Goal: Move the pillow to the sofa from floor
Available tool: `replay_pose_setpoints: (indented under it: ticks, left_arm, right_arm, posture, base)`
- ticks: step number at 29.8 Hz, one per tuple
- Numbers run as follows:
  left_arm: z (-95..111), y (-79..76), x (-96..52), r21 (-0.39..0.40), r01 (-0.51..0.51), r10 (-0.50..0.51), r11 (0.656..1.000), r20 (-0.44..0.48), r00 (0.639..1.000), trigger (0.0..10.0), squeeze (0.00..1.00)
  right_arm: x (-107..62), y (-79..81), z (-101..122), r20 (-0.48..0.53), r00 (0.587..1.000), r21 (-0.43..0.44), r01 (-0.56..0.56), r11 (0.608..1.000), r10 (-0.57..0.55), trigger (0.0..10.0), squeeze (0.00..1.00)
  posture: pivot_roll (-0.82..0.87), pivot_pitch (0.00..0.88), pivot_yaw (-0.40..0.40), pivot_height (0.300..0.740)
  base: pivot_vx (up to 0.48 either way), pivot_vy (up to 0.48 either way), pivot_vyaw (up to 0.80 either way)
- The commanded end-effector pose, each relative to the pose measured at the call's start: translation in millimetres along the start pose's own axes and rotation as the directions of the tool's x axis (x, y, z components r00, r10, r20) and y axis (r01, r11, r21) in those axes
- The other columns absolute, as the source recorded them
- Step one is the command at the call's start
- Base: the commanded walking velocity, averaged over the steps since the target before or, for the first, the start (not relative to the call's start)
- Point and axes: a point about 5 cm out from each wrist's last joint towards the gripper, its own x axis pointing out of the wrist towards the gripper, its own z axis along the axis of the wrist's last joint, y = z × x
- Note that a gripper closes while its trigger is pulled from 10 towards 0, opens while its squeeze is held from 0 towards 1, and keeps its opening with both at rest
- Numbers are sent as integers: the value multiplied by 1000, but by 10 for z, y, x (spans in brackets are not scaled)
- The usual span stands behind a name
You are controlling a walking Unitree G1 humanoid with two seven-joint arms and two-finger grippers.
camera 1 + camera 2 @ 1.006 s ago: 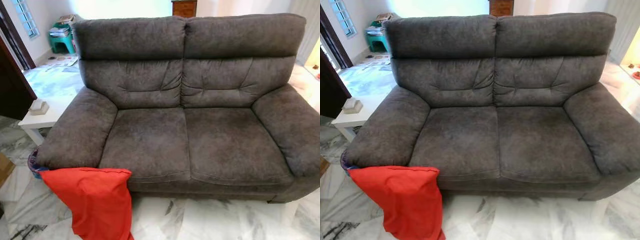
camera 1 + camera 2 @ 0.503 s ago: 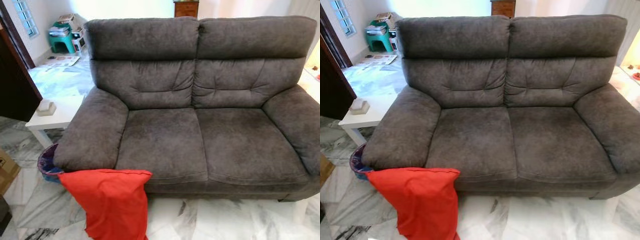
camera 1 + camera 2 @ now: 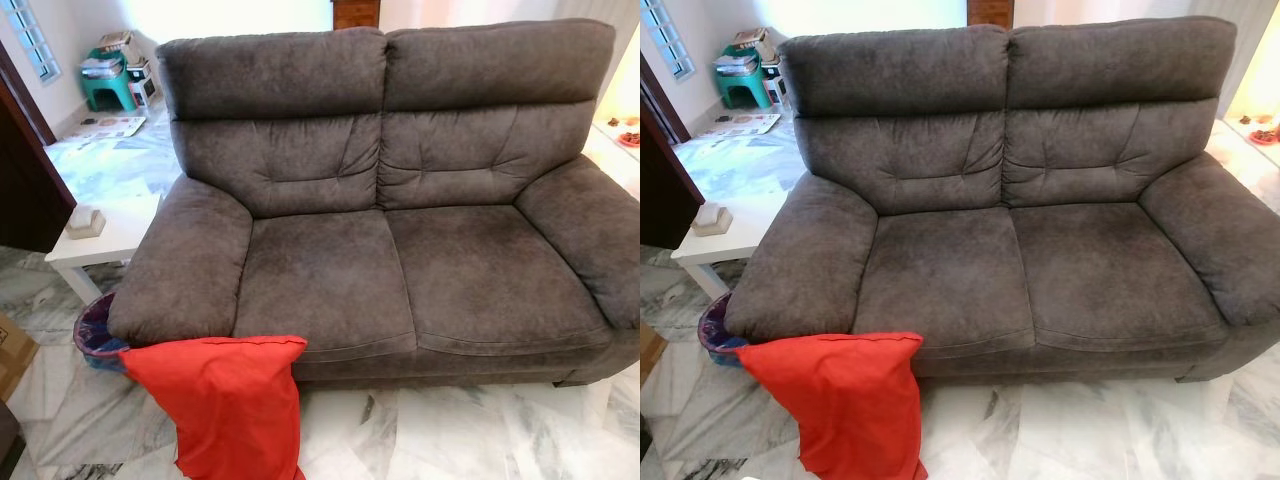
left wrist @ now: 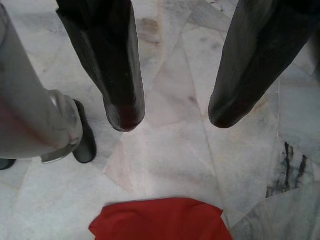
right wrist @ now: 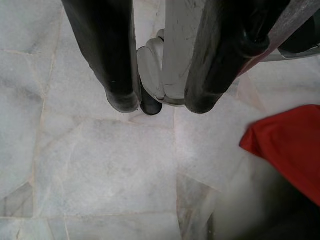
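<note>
Red pillow, dark grey sofa (mottled nap), white grey-veined marble floor, white side table

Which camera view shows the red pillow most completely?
The right eye view: the red pillow shows nearly whole, leaning against the sofa front by its armrest. The left eye view crops its lower edge. The left wrist view shows just one red end, the right just one red corner.

Light level: bright, even daylight.
Source: behind the sofa; the wall above its backrest is blown out white.
Glare: pale sheen on the marble floor before the sofa.
Shadows: soft, under the sofa's front edge.
Distortion: sofa backrest bows towards the frame corners.
Focus: eye views sharp; wrist views soft on near fingers.
</note>
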Motion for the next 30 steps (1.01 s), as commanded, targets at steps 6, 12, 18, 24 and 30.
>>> replay_pose_setpoints:
  ticks: [6, 12, 18, 24, 30]
  left_arm:
    - [-74, -27, -10, -11, 3, -3, 1000, -25, 1000, 10000, 0]
    - [-57, -99, 5, -29, 10, -11, 1000, -16, 1000, 10000, 0]
    - [-52, -132, 11, -37, 13, -14, 999, -13, 1000, 10000, 0]
    - [-60, -113, 6, -39, 9, -10, 999, -14, 1000, 10000, 0]
    - [-66, -107, 4, -40, 4, -5, 999, -15, 1000, 10000, 0]
  right_arm:
    - [-7, -7, -19, 0, 1000, -2, -3, 1000, 3, 10000, 0]
    - [2, -106, 77, 17, 1000, -46, 0, 999, 1, 10000, 0]
    - [17, -159, 193, 50, 999, -43, 15, 999, -12, 10000, 0]
    - [31, -77, 242, 66, 997, -99, -24, 995, 31, 10000, 0]
    - [26, -53, 196, 61, 998, -69, -21, 997, 26, 10000, 0]
  posture:
    - [-22, 62, 89, 740]
    - [-23, 59, 62, 740]
    - [-25, 60, 54, 740]
    - [-26, 59, 60, 740]
    - [-18, 58, 59, 740]
  base:
    - [0, 0, 219]
    - [0, 0, 0]
    - [0, 0, 0]
    - [0, 0, 267]
    - [0, 0, 800]
